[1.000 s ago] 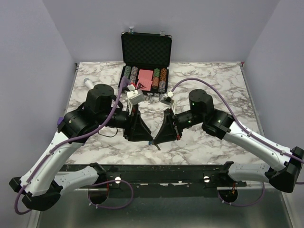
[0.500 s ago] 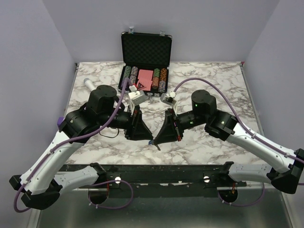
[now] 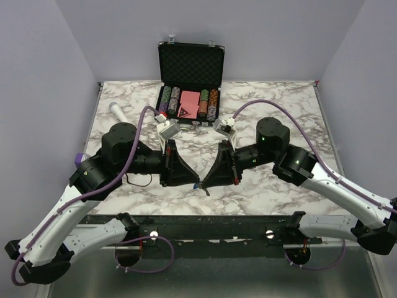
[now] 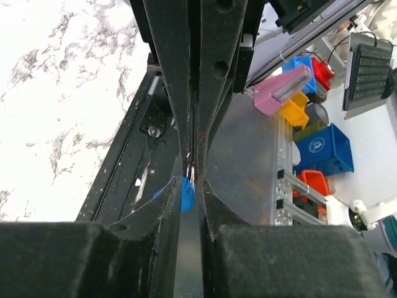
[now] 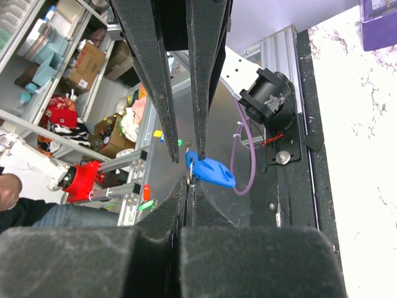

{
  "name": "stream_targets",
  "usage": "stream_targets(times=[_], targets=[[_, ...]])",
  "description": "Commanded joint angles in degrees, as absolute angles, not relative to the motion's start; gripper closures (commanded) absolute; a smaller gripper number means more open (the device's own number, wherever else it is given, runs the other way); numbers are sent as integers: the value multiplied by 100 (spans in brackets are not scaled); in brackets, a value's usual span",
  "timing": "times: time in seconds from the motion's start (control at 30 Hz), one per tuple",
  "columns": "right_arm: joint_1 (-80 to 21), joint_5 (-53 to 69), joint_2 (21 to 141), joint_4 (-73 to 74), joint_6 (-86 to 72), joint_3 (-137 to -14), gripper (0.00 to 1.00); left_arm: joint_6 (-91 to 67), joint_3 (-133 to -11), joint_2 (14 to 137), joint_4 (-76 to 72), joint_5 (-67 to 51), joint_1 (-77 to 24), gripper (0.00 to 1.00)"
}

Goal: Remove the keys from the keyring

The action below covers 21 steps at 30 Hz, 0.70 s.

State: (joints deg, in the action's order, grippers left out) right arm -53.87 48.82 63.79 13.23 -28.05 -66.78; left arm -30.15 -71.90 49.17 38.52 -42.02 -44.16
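Top external view: I have both arms tip to tip above the white marble bench [image 3: 279,186], close to the middle of its near edge. The small blue oblong plastic tag [image 4: 185,194] sits between the narrowly parted jaws of the left pincer [image 4: 189,186]; pinched or not, I cannot tell. The right pincer [image 5: 186,183], pressed together, nips a thin pale metal sliver [image 5: 191,166] beside it.

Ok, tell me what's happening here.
Two robot arms meet tip to tip over the near part of the marble table. The right fingers are shut on the metal end of the blue-tagged keyring. The left fingers sit either side of it, narrowly apart; a grip can't be confirmed. No freed key shows.
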Motion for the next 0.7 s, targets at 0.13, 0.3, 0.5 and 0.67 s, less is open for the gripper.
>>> stream_targets(times=[0.13,0.3,0.5,0.67], targets=[[-5502,4614,6311,1248,-2856,-6899,99,-3533,-7040,4808,3076,-3946,-4561,76],[-5520,4544,6249,1169,-2892,-6917,99,-3533,-7049,4834,3164,-3876,-4605,77],[-5520,4438,6188,1125,-2883,-6934,99,-3595,-7014,4781,3199,-3744,-4746,78],[-5520,4395,6152,1046,-2892,-6961,99,-3639,-7049,4799,3226,-3612,-4825,86]])
